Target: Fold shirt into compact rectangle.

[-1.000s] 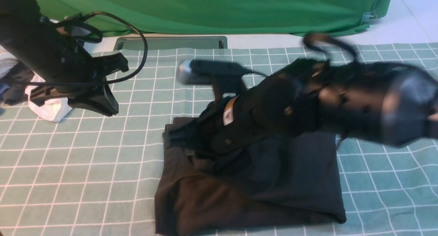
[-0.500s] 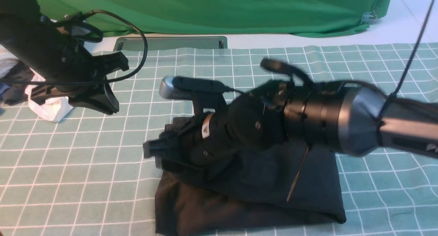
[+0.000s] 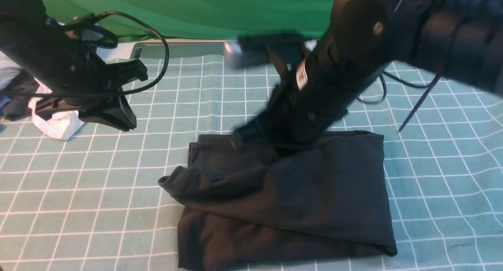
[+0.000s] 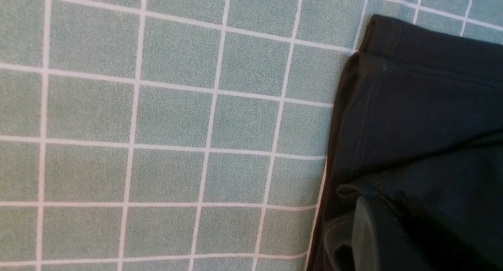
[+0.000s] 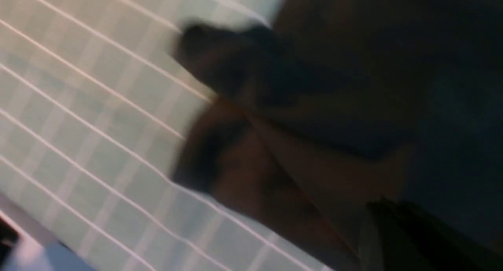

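The black shirt (image 3: 314, 192) lies folded in the middle of the checked cloth, and one fold (image 3: 169, 181) bulges out at its left side. My right gripper (image 3: 241, 139) hangs blurred well above the shirt's back edge, shut, with no cloth seen in it. The right wrist view is smeared: dark shirt (image 5: 353, 86) and the gripper (image 5: 389, 231) high over it. Far to the left my left gripper (image 3: 122, 123) is shut and empty above the cloth. In its wrist view the gripper (image 4: 377, 223) sits in front of the shirt's hemmed edge (image 4: 424, 106).
A teal checked tablecloth (image 3: 98, 192) covers the table. A white garment (image 3: 59, 123) and dark clothes (image 3: 15, 100) lie at the far left behind my left arm. A grey slot (image 3: 177, 49) and a green backdrop (image 3: 220, 11) stand at the back.
My right arm has risen and swung back from the shirt's left part to its back edge. The shirt's left fold now bulges further left. The left arm has not moved.
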